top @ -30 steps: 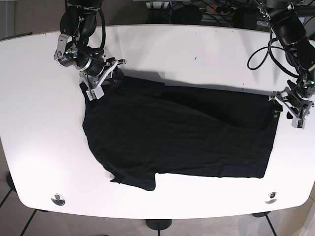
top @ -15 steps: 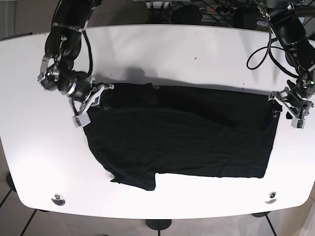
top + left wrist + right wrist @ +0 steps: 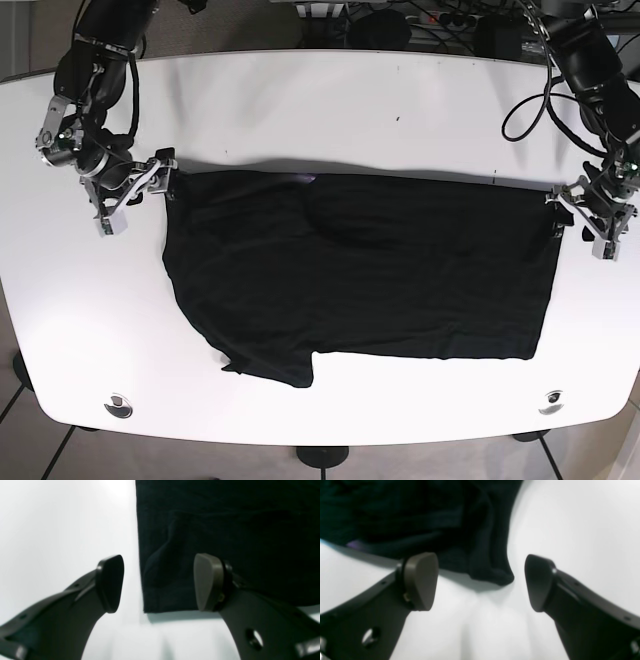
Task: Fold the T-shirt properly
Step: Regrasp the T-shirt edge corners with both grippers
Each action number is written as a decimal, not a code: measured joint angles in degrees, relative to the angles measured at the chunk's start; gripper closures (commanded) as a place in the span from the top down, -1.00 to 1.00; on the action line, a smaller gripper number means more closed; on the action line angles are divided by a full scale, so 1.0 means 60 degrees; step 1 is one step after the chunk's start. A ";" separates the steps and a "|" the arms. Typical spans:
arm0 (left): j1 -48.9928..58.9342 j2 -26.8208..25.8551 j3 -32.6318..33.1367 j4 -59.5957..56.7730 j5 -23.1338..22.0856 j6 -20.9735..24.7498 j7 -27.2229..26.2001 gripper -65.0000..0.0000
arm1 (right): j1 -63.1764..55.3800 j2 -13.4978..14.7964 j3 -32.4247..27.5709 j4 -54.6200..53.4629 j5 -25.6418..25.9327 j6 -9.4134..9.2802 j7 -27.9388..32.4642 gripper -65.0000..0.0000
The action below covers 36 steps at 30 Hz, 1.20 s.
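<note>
The black cotton T-shirt [image 3: 360, 270] is lying across the middle of the white oval tabletop [image 3: 330, 110], spread wide from nine o'clock to three o'clock in the base view. Its far edge is running in a nearly straight line, while the near edge is stepping down into a loose flap towards seven o'clock. The garment looks doubled over at least once, judging by the raised curved ridge near its centre, though I cannot tell how many layers there are.

The right claw [image 3: 480, 580] is sitting at the nine o'clock corner with its pads spread, a bunched tip of cloth lying between them but pinched by neither. The left claw [image 3: 158, 582] is waiting at the three o'clock corner, also spread, one pad over the fabric and the other over bare tabletop, the hem corner lying flat between them.

By my judgement the work is at an early-to-middle stage: the shirt is stretched and squared, but the uneven near flap and the further folds into a compact packet are not yet done.
</note>
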 measured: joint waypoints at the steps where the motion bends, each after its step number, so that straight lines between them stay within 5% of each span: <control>1: 0.0095 0.0164 -0.0044 0.0000 0.0321 0.0248 -0.0375 0.27 | -0.0109 -0.0135 -0.0015 0.0000 -0.0240 0.0000 0.0240 0.59; 6: 0.0452 0.1093 0.0022 -0.0025 0.1796 0.0933 -0.1789 0.28 | -0.0098 -0.0273 -0.0503 -0.1024 -0.0667 0.0036 0.1060 0.51; 11: 0.0390 0.0998 -0.0025 -0.0801 0.1967 0.1330 -0.2025 0.26 | -0.0087 -0.0284 -0.0670 -0.1810 -0.0630 0.0033 0.1800 -0.48; 15: 0.0361 0.0973 -0.0029 -0.1326 0.1745 0.1304 -0.2269 0.25 | -0.0098 -0.0288 -0.0674 -0.1825 -0.0630 0.0033 0.1789 -0.82; 17: 0.0346 0.0994 -0.0044 -0.1333 0.1745 0.1035 -0.2313 0.06 | -0.0098 -0.0291 -0.0670 -0.1829 -0.0634 0.0029 0.1789 -0.95; 20: 0.0368 0.1002 -0.0069 -0.1348 0.1741 0.0178 -0.2313 -0.97 | -0.0102 -0.0291 -0.0663 -0.1829 -0.0630 0.0029 0.1789 -0.95; 26: 0.1005 0.1133 -0.0670 -0.0331 0.1789 -0.0495 -0.1351 -1.00 | -0.0342 -0.0288 -0.0641 -0.1483 -0.0659 0.0033 0.1716 -0.95; 36: 0.3934 0.1712 -0.1840 0.3013 0.1810 -0.0554 0.0368 -1.00 | -0.3446 0.0222 -0.0667 0.1271 -0.0481 0.0146 0.1282 -0.94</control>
